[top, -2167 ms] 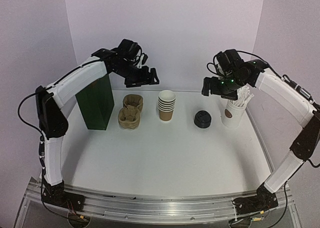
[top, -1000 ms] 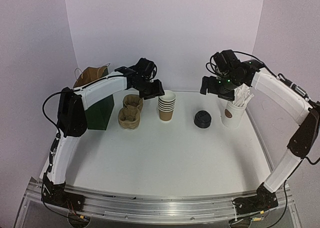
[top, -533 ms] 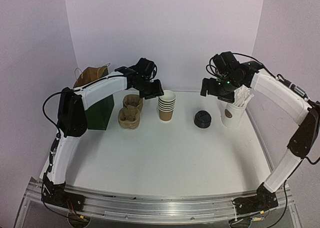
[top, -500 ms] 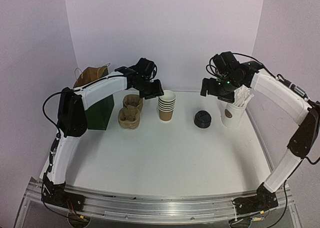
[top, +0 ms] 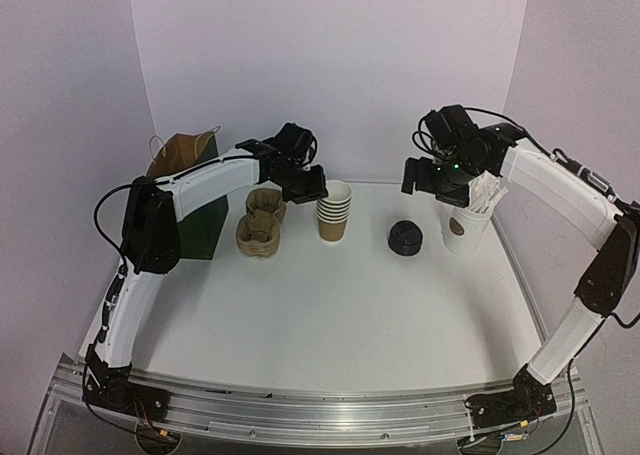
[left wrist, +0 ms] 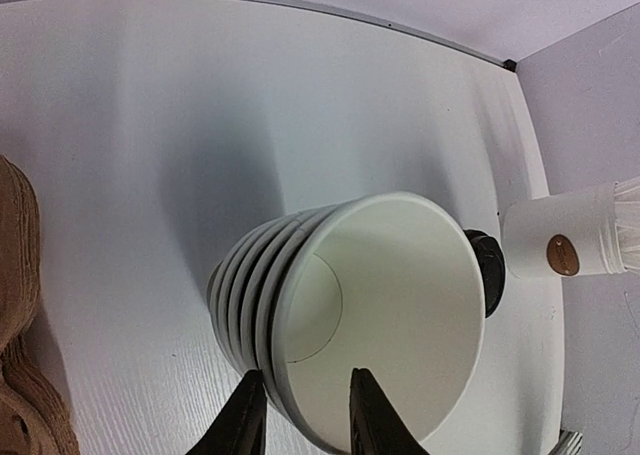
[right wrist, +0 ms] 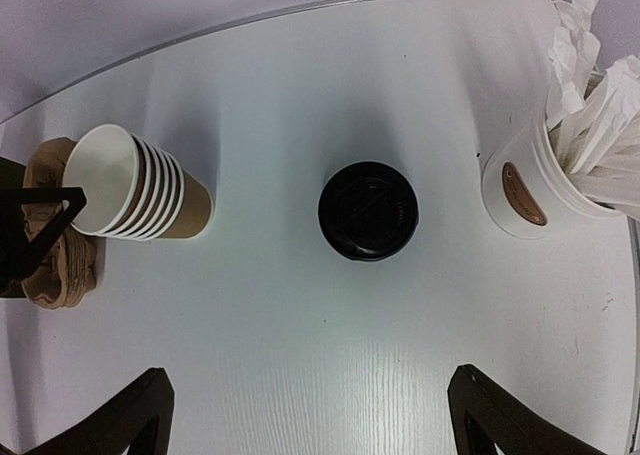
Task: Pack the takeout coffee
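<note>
Stack of brown paper cups (top: 333, 215) stands upright at back-centre of table (top: 320, 315) in top cam, long axis vertical, mouth up. L gripper (top: 314, 183) is right at its rim from the left. R gripper (top: 412, 178) is well apart, hanging over black dome lid (top: 405, 237). No lidded coffee exists yet: no cup shows under lid, so I judge top cup is the piece to lift, and L arm is the nearer one. L wrist cam: fingers (left wrist: 243, 420) straddle near wall of top cup (left wrist: 390, 305), one inside the mouth, other outside by the nested rims. Jaws approx. half-narrowed, can't tell if pinch has landed. R wrist cam: R jaws spread wide, holding nothing, lid straight below, btwn stack and white cup of wrapped sticks (right wrist: 520, 190).
</note>
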Controlling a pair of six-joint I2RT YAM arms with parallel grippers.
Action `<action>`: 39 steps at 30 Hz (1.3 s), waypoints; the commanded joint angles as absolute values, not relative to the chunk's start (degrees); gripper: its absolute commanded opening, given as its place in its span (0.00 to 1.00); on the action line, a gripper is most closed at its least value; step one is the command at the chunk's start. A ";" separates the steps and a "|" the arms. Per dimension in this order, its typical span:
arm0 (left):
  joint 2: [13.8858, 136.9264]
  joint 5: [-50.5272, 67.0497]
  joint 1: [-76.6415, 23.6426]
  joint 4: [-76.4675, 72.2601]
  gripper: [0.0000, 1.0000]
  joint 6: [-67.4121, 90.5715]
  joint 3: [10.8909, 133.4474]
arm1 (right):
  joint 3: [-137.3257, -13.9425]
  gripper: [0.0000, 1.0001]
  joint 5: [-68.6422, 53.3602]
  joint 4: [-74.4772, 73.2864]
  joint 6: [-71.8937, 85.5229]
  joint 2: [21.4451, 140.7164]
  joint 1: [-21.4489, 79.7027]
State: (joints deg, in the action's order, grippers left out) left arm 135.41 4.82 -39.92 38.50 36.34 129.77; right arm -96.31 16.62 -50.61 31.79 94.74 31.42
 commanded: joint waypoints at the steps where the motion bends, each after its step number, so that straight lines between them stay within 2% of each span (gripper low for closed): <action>1: 135.20 4.88 -40.00 37.41 0.28 36.69 132.79 | -95.86 0.95 17.49 -50.03 32.60 92.79 31.44; 8: 134.42 4.02 -40.05 37.93 0.31 36.41 133.05 | -96.02 0.95 16.95 -50.06 32.63 93.51 31.41; 16: 134.87 4.49 -40.00 37.99 0.16 36.10 133.47 | -96.71 0.95 16.12 -50.10 32.60 94.71 31.35; 23: 134.45 3.92 -39.99 38.52 0.13 35.56 133.68 | -97.18 0.95 15.40 -50.10 32.58 95.28 31.39; 29: 134.47 3.52 -39.99 39.19 0.00 35.16 134.43 | -97.30 0.95 14.63 -50.10 32.95 95.76 31.40; 39: 133.00 2.38 -40.00 39.14 0.00 34.54 133.48 | -97.08 0.95 14.59 -50.12 34.28 95.56 31.41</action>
State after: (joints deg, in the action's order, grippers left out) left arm 135.41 3.89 -39.97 39.51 35.80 131.27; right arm -95.98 14.95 -50.60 32.98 95.06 31.42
